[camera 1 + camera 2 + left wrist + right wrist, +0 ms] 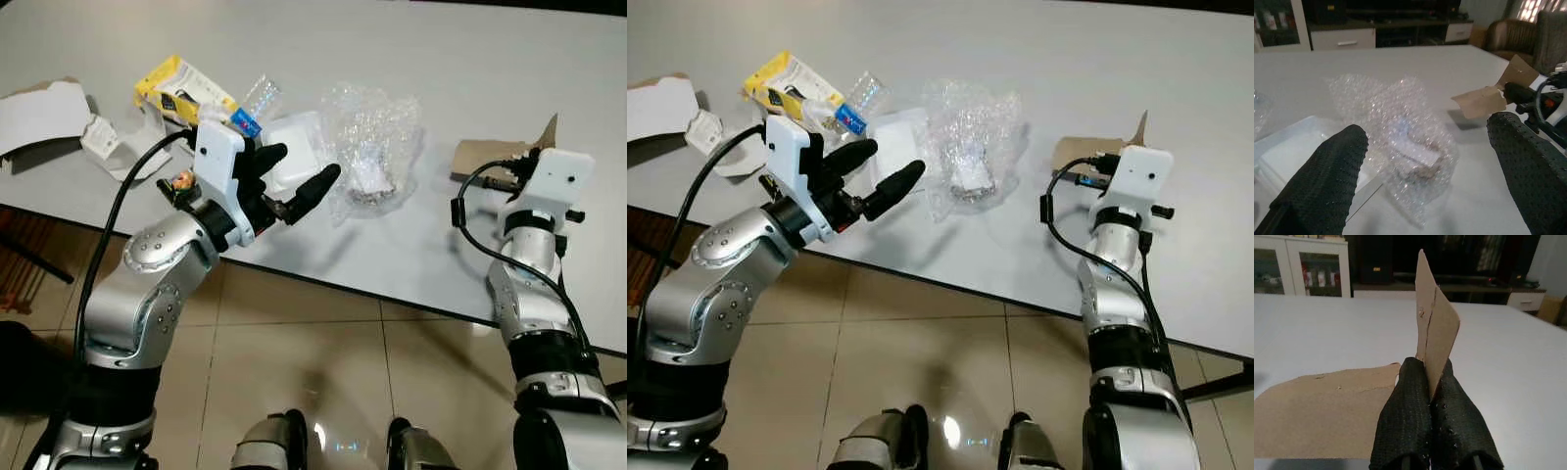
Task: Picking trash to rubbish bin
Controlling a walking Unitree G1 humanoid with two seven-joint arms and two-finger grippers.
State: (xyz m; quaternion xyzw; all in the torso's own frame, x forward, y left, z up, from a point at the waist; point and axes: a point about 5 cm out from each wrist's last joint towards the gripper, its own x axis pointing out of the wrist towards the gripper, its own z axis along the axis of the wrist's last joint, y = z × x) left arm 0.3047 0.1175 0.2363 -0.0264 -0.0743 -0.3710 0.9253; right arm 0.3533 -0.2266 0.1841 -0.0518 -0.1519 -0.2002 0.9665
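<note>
Two grippers: right (1431, 396) jaws pinch brown cardboard (1327, 413); left (294, 186) jaws gape empty.

1. Brown cardboard piece (1327, 411) is held just above the table, one flap bent upright.
2. Crumpled bubble wrap (370, 147) sits mid-table with something pale inside.
3. White plastic tray (294, 147) is right beside it.
4. Yellow packet (181, 88) and torn white cardboard (44, 113) lie further left.

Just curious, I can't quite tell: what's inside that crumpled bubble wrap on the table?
Through the bubble wrap a small pale, flat piece shows; the crinkled plastic blurs it, so what it is cannot be told.
</note>
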